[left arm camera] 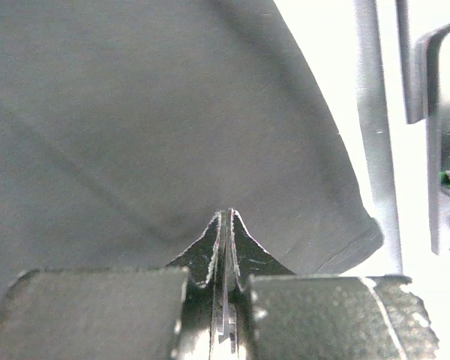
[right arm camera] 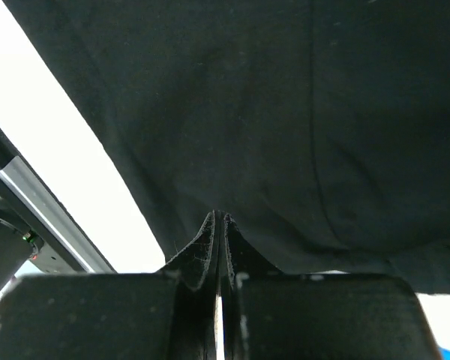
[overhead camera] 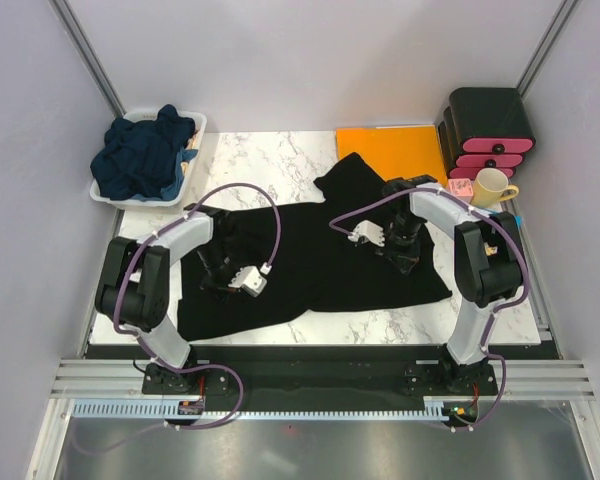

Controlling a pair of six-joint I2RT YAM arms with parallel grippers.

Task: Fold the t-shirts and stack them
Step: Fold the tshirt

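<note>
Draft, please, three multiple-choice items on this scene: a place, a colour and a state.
1. Where on the table is the basket of navy shirts? A) far left B) far right C) near middle
2. What colour is the spread-out shirt? A) white B) black C) red
3. The left gripper and right gripper are: A) both open B) one open C) both shut on the spread-out shirt
Answers: 1 A, the top view shows it by the far left corner; 2 B, it reads black from above; 3 C, each wrist view shows fingertips together on cloth.
</note>
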